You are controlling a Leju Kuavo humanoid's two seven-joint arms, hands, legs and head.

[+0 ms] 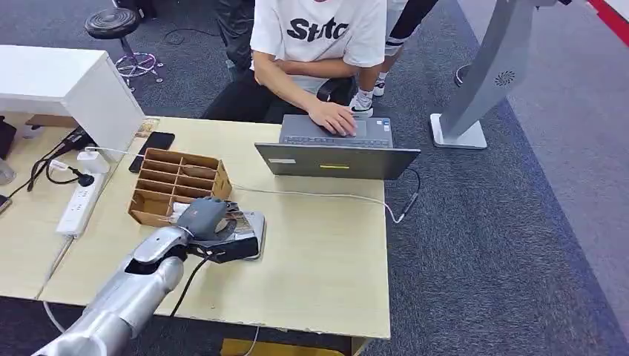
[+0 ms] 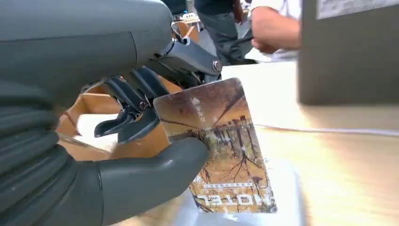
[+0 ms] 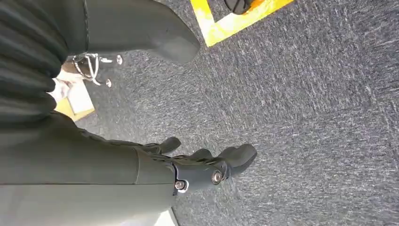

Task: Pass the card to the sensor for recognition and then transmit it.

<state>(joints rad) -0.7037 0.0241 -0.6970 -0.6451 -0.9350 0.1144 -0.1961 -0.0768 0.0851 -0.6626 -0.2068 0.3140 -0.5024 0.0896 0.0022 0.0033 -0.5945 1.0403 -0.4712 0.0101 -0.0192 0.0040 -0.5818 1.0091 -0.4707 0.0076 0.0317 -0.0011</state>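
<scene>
The pale wooden counter (image 1: 319,245) fills the lower left of the head view, with a person (image 1: 311,44) at the top centre resting a hand on a grey laptop (image 1: 337,152) and a wooden slotted organizer (image 1: 178,185) to its left. Just below the organizer, the left hand (image 1: 206,216) pinches the card (image 2: 221,146) between thumb and fingers directly over the flat sensor (image 1: 241,239). The right hand (image 3: 207,167) hangs over grey carpet (image 3: 306,117), fingers loosely apart and holding nothing.

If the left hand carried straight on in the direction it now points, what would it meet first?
Probably the card reader directly beneath it: the left hand holds the card just over its surface, though depth is hard to judge.
</scene>
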